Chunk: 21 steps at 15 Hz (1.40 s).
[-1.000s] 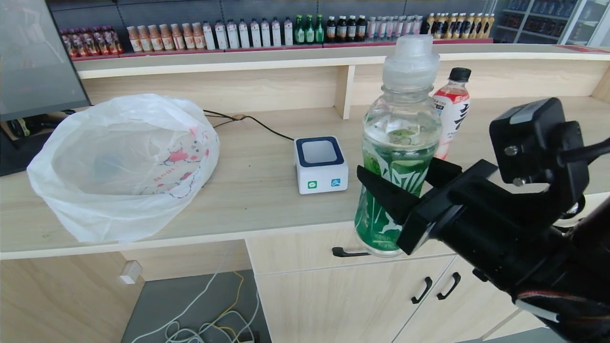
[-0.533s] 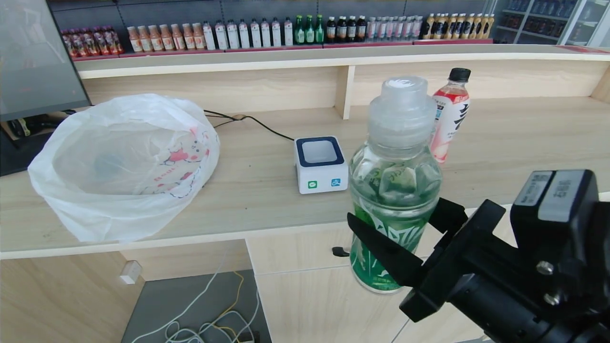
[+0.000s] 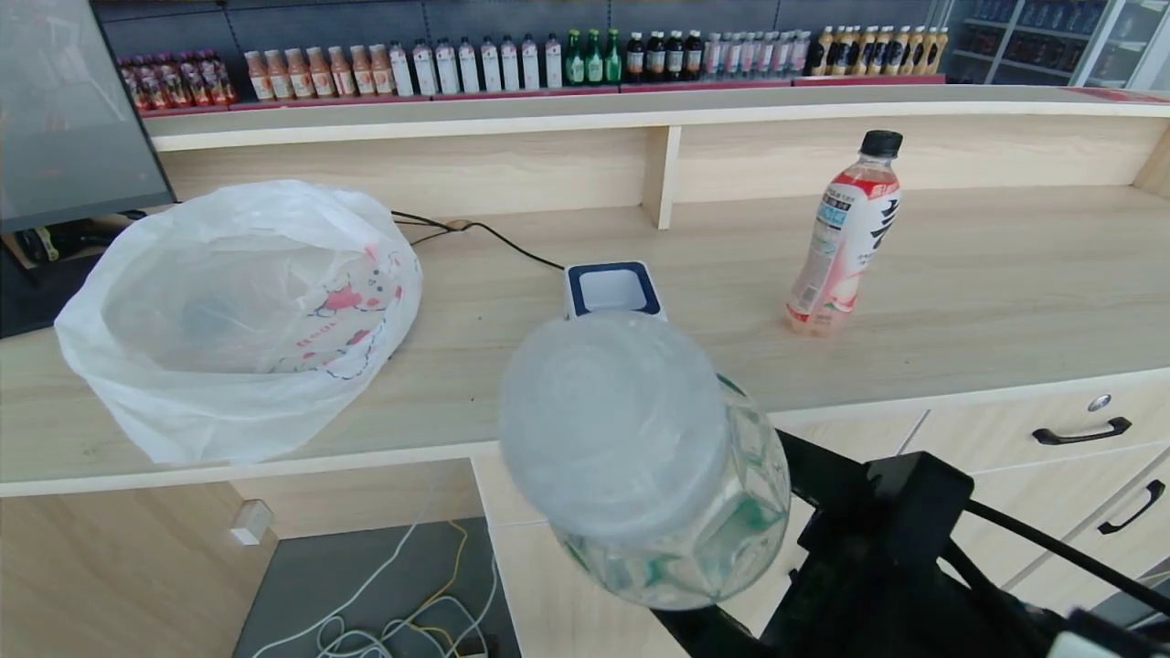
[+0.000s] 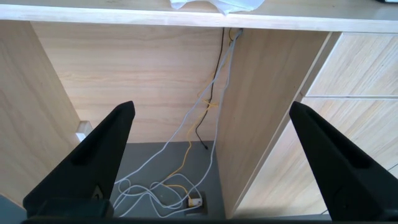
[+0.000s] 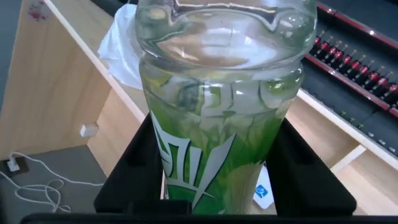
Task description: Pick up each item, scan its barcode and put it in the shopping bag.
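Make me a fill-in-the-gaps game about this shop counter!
The right end effector holds a bottle with a ____ label.
The pink bottle has a ____ cap.
The shopping bag sits to the ____ of the scanner.
The left end effector is ____.
Missing words: green, black, left, open.

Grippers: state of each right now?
Left gripper: open, empty.
Right gripper: shut on the bottle.
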Tool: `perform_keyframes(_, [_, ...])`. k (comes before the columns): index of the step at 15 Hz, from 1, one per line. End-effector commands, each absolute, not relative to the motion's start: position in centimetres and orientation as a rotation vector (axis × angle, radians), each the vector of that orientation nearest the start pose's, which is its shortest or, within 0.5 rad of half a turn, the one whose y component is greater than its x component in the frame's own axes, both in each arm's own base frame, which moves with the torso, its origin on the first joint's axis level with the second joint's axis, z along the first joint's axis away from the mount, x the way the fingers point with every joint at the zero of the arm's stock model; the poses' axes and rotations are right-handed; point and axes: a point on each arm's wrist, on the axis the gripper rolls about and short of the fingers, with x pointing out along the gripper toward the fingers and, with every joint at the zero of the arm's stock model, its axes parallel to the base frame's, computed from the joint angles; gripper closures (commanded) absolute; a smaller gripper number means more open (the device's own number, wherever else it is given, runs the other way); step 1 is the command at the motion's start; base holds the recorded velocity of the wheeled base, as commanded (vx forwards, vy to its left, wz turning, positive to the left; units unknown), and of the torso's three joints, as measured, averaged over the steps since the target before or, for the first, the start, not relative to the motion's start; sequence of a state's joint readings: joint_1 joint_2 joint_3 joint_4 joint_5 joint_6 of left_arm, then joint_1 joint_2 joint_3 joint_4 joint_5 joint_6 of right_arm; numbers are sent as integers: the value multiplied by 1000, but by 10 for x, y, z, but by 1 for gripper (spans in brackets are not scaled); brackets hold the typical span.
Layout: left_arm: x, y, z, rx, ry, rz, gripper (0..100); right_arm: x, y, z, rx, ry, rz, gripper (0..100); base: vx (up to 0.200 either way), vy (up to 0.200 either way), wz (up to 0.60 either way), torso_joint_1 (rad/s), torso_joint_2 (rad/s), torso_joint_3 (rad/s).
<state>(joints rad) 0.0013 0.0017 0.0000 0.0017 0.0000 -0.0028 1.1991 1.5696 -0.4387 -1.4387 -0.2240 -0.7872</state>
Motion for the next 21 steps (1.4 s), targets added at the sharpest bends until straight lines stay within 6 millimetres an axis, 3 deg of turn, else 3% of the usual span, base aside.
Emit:
perform_keyframes(1, [-23, 0, 75, -3, 3, 2, 0, 83, 223, 202, -561, -648, 865, 100, 0, 0, 0, 0, 0, 0])
perform_keyframes(2, [-23, 0, 75, -3, 3, 2, 0, 79, 223, 201, -645, -733, 904, 100, 0, 0, 0, 0, 0, 0])
perform_keyframes(6, [-23, 0, 75, -3, 3, 2, 0, 79, 223, 200, -662, -744, 899, 100, 0, 0, 0, 0, 0, 0])
perform_keyframes(12, [-23, 0, 75, -3, 3, 2, 0, 80, 223, 201, -879, -873, 805, 100, 0, 0, 0, 0, 0, 0])
perform_keyframes(21, [-23, 0, 75, -3, 3, 2, 0, 93, 247, 207, -903, -904, 765, 100, 0, 0, 0, 0, 0, 0])
